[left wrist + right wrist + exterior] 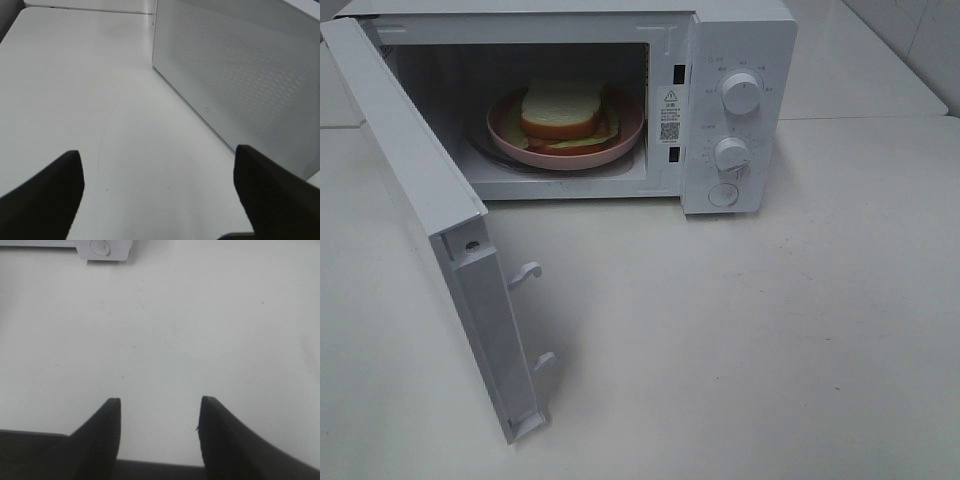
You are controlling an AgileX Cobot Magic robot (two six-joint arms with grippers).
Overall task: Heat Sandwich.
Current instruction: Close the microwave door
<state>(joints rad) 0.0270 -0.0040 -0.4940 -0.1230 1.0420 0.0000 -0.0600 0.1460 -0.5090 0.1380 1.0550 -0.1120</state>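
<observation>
The sandwich (563,112), white bread with an orange crust over green and red layers, lies on a round pink plate (630,132) inside the white microwave (735,40). The microwave's door (415,170) stands wide open, swung out to the front left. Neither arm shows in the exterior high view. In the left wrist view my left gripper (157,172) is open and empty above the table, with the door's perforated outer face (240,65) beside it. My right gripper (160,407) is open and empty over bare table, facing the microwave's lower front corner (105,249).
The microwave's control panel has two knobs (740,92) and a round button (723,194) at the right. Door latch hooks (527,272) stick out from the open door's edge. The white table (770,340) stretches in front and to the right.
</observation>
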